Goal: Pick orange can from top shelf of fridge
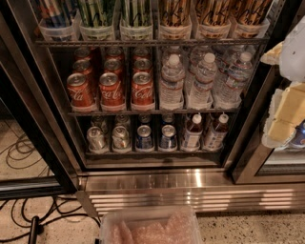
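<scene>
The fridge (pixel 190 182) stands open in front of me, with a steel frame and a dark interior. Its top shelf (pixel 152 43) is a thin wire rack fronted by clear tubs along the upper edge of the camera view. Orange cans (pixel 174 12) stand in the right-hand tubs, their tops cut off by the frame edge. My gripper (pixel 282 121), cream and white, hangs at the far right edge, below and to the right of the orange cans and apart from them.
Green-striped cans (pixel 116 12) fill the tubs left of the orange ones. Below are red cola cans (pixel 112 88) and water bottles (pixel 205 81), then small cans (pixel 120 138) and bottles (pixel 193 133). A clear bin (pixel 152 228) sits on the floor in front. Cables (pixel 19 150) lie at left.
</scene>
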Action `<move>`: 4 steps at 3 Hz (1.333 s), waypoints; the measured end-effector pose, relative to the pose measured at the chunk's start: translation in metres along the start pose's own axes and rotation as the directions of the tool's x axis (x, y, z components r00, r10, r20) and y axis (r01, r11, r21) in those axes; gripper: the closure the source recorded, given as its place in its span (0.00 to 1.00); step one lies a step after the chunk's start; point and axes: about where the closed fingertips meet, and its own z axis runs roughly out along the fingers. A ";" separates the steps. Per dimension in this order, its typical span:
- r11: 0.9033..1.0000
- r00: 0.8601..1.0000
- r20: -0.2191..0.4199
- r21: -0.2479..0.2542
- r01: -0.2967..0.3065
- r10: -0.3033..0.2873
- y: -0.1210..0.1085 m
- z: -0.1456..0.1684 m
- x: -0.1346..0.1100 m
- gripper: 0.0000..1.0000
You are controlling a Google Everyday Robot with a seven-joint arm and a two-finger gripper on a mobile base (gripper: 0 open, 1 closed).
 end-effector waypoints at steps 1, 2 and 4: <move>1.000 1.000 0.000 0.000 0.000 0.000 0.000 0.000 0.000 0.00; 1.000 0.999 0.028 0.007 -0.018 0.018 -0.002 -0.002 -0.002 0.00; 0.956 0.903 0.338 0.028 -0.293 0.267 -0.014 0.007 -0.003 0.00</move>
